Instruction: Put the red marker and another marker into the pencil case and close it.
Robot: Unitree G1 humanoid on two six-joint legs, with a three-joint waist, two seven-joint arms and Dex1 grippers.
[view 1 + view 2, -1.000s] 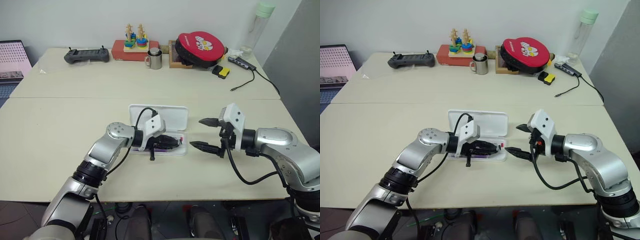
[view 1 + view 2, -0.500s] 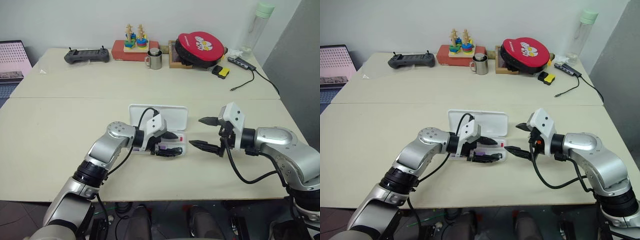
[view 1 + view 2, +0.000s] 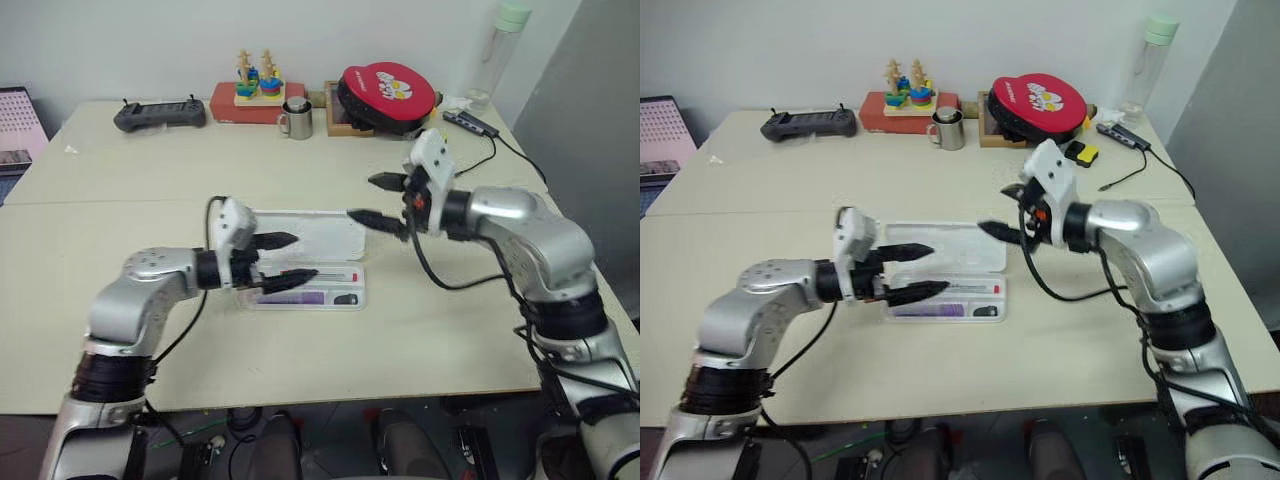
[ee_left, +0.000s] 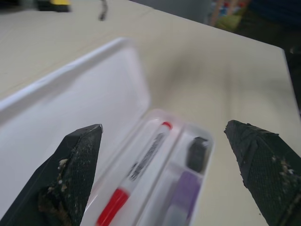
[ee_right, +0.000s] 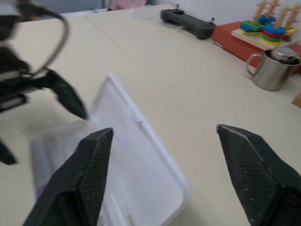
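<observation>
Markers, the red marker (image 4: 141, 176) and the purple marker (image 4: 181, 197), lie in the open pencil case (image 3: 310, 240) beneath the released left claw (image 3: 285, 258). Right claw (image 3: 376, 200), spread and empty, hovers by the lid's far corner. Since a second ago the left claw has let go and pulled back, while the right has come forward.

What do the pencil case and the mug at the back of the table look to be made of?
The pencil case: seemingly white, slightly translucent plastic, smooth and glossy, with moulded rounded corners and thin walls. The mug: most likely brushed or stainless metal, judging by its silvery grey sheen and thin looped handle.
</observation>
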